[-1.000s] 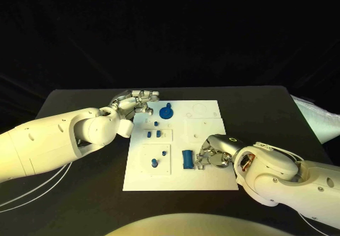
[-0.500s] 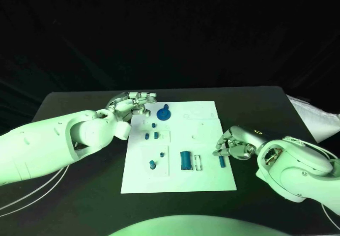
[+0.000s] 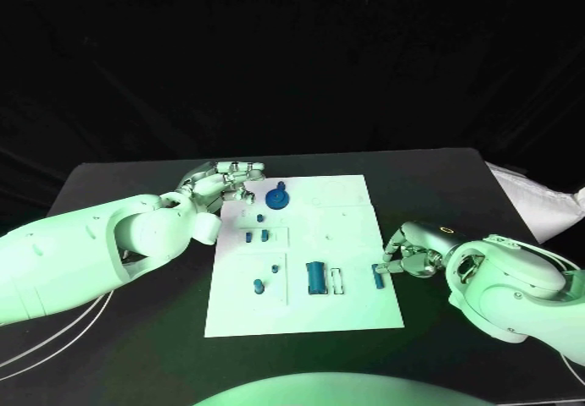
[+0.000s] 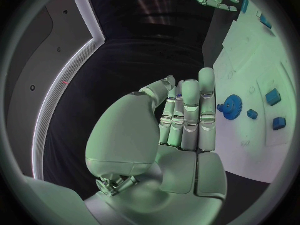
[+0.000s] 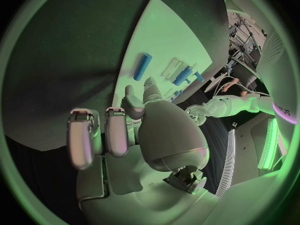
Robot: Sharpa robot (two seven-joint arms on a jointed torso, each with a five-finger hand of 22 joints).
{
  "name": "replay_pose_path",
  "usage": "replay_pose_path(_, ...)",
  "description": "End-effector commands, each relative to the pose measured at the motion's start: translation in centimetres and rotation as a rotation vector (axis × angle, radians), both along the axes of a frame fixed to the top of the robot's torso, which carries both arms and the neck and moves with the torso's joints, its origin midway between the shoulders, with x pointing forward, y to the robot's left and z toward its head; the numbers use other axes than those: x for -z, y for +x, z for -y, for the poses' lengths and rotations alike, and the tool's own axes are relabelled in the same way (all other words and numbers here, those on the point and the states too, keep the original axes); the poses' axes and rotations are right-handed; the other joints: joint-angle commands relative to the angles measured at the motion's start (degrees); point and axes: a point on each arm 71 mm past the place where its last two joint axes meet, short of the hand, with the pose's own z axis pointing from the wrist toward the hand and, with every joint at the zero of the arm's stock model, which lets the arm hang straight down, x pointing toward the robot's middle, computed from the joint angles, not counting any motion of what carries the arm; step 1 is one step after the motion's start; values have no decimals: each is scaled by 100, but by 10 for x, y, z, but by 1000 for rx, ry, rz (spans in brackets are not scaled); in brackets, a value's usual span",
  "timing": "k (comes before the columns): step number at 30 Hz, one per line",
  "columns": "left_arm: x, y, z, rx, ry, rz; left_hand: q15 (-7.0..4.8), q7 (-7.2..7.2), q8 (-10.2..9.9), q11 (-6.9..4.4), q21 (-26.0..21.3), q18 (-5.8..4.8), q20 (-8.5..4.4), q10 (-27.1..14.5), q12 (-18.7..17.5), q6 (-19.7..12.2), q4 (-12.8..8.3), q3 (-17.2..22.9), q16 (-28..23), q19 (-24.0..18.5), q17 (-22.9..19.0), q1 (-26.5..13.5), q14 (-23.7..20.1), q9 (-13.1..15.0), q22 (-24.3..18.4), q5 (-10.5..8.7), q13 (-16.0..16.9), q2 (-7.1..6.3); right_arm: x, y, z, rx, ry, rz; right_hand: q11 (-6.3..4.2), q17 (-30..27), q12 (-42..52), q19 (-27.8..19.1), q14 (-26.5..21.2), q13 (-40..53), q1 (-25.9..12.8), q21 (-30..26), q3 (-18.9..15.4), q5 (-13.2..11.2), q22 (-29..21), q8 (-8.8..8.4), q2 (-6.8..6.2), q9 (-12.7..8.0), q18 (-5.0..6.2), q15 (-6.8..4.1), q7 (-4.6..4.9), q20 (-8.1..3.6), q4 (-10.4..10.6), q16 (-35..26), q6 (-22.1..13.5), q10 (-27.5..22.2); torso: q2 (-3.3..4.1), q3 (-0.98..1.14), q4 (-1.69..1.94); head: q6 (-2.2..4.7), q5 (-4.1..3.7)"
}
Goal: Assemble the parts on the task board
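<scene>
The white task board (image 3: 353, 309) lies in the middle of the black table. On it are a blue gear (image 3: 278, 199), several small blue pieces (image 3: 259, 220) near the left side, and a blue block (image 3: 317, 276) beside a white slot. A blue cylinder (image 3: 380, 277) lies flat at the board's right edge. My right hand (image 3: 410, 258) rests just beside it, fingers loosely bent, holding nothing; the right wrist view shows the cylinder (image 5: 142, 66) lying free past the fingertips (image 5: 82, 130). My left hand (image 3: 226, 178) hovers at the board's far left corner, its fingers (image 4: 190, 112) straight and empty, near the gear (image 4: 232, 106).
A pale crumpled cloth (image 3: 543, 203) lies off the table's right side. Thin cables (image 3: 49, 351) trail under my left arm. Bare black tabletop (image 3: 427, 182) stretches beyond and to the right of the board.
My right hand has drawn back from the board's middle to its right edge, beside the blue cylinder, which lies free there. The left hand has hardly moved.
</scene>
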Motion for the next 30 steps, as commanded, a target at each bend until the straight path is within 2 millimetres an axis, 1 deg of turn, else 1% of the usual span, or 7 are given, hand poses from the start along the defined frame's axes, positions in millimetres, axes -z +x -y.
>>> replay_pose_path(1,-1,0,2,16,-16,5,-3,5,29,-1,-36,106,-1,-42,25,-54,11,-35,-17,-33,-5,10,-32,-8,-5,23,7,52,5,-1,0,-19,-88,-20,4,6,-13,-11,303,-15,-80,-38,-16,23,546,-18,-26,-7,-54,29,-14,34,57,-23,47,-5,4,1,5,-3,-7)
replay_pose_path(7,-1,0,1,14,-14,4,-3,5,29,-1,-36,106,-1,-42,25,-54,11,-35,-17,-33,-5,10,-32,-8,-5,23,7,52,11,-2,-4,-36,-115,-37,-3,-1,-26,-15,302,-20,-117,-44,-49,30,539,-14,-61,-2,-52,24,-24,30,102,-32,80,-5,9,8,-5,-19,5)
replay_pose_path(12,-1,0,1,14,-14,4,-3,5,29,-1,-36,106,-1,-42,25,-54,11,-35,-17,-33,-5,10,-32,-8,-5,23,7,52,13,-2,-6,-47,-133,-45,-8,-1,-22,-11,302,-16,-106,-41,-49,35,545,-8,-65,3,-54,22,-32,28,103,-33,98,-2,0,-4,10,-30,-8)
replay_pose_path(14,0,0,1,15,-14,4,-3,5,29,-1,-36,106,-1,-42,25,-54,11,-35,-17,-33,-5,10,-32,-8,-5,23,7,52,13,-2,-6,-51,-136,-47,-17,6,-13,-7,303,-7,-69,-37,-40,38,552,-3,-66,8,-56,15,-42,25,92,-29,118,4,2,-3,6,-38,-1)
replay_pose_path(18,0,0,1,14,-14,3,-3,5,29,-1,-36,106,-1,-42,25,-54,11,-35,-17,-33,-5,10,-32,-8,-5,23,7,52,13,-2,-12,-71,-139,-41,-39,28,-7,6,309,3,104,-28,13,43,571,-3,-58,15,-60,-4,-63,10,15,-17,149,13,3,1,1,-41,3)
replay_pose_path(24,0,0,1,15,-14,2,-3,5,29,-1,-36,106,-1,-42,25,-54,11,-35,-17,-33,-5,10,-32,-8,-5,23,7,52,14,-3,-20,-106,-163,-40,-62,60,-9,20,316,10,349,-17,104,0,592,-7,-37,23,-66,-25,-84,-11,-114,1,187,18,0,-6,6,-47,4)
replay_pose_path(30,0,0,0,14,-13,2,-3,5,29,-1,-36,106,-1,-42,25,-54,11,-35,-17,-33,-5,10,-32,-8,-5,23,7,52,18,-4,-24,-143,-216,-49,-73,84,-8,28,320,19,493,-11,176,-74,606,-15,-19,25,-69,-34,-96,-23,-197,14,216,24,4,-5,7,-58,10)
